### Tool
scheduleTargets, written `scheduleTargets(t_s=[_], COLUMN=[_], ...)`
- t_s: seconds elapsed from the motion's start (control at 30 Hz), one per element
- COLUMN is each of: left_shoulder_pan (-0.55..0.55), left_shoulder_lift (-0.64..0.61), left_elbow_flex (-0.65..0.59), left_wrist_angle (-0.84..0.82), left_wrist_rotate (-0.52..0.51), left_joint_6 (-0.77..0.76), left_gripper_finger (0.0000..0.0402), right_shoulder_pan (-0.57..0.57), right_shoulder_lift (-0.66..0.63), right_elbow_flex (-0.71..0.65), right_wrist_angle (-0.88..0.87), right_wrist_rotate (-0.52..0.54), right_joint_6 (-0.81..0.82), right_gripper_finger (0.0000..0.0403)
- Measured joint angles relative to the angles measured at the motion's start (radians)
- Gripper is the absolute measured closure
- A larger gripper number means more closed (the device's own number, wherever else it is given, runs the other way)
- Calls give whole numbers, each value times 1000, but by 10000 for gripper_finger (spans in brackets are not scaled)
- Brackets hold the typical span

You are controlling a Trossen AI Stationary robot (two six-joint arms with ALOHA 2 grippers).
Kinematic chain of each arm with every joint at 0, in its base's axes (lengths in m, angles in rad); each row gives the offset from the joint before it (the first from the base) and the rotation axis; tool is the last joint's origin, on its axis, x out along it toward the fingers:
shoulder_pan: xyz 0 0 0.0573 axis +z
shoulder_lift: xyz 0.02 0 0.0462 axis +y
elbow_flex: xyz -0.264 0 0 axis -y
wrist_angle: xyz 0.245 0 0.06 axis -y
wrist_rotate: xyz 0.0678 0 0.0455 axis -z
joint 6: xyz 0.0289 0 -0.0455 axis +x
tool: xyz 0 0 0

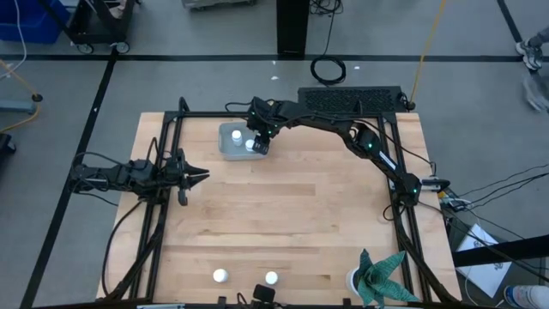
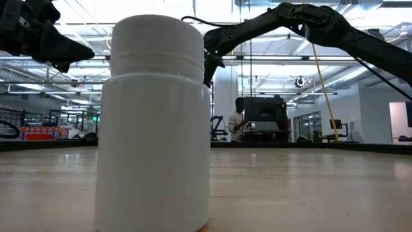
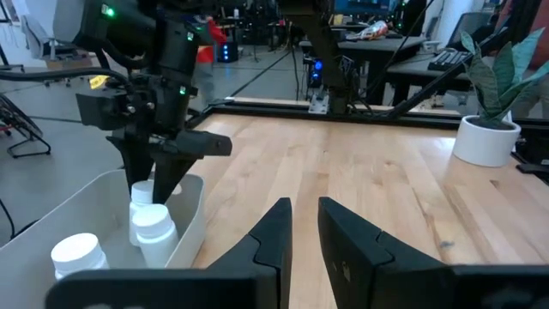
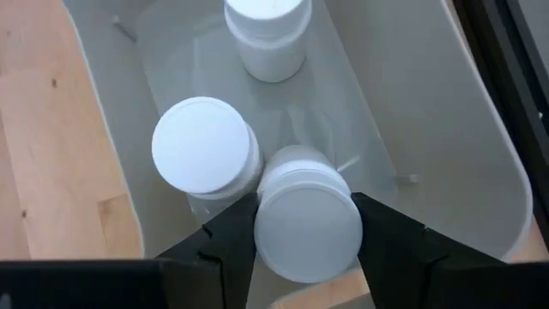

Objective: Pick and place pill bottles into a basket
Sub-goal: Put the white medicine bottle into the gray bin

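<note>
reaching right arm (image 1: 343, 124) over basket (image 1: 230, 148), jaws flanking bottle (image 4: 307, 225).

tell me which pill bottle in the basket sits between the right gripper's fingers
The pill bottle between the right gripper fingers, beside a second bottle; the third stands apart farther along the basket.

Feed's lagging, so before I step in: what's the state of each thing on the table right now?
Right gripper: over the basket, fingers around a pill bottle.
Basket: two other bottles standing inside.
Two bottles: upright on the table's near edge, not yet picked.
Left gripper: waiting at the left side, nearly shut, holding nothing.
Plant pot: upright.
</note>
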Motion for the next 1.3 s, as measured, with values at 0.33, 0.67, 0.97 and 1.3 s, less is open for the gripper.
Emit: scheduleTargets(t_s=[0.33,0.67,0.97,1.3], left_shoulder_pan=[0,0,0,0], left_shoulder_lift=[0,0,0,0], left_elbow_flex=[0,0,0,0], left_wrist_angle=[-7,-10,-30,-34], left_wrist_rotate=[0,3,3,5], left_joint_6=[0,-1,-2,-17], left_gripper_finger=[334,334,334,334], right_shoulder_pan=[5,5,6,32], right_shoulder_lift=[1,1,1,-114], right_elbow_flex=[0,0,0,-1], right_wrist_angle=[34,50,47,-31], right_wrist_rotate=[2,34,70,267], right_joint_6=[-18,-26,-49,-120], right_gripper_finger=[223,191,182,192])
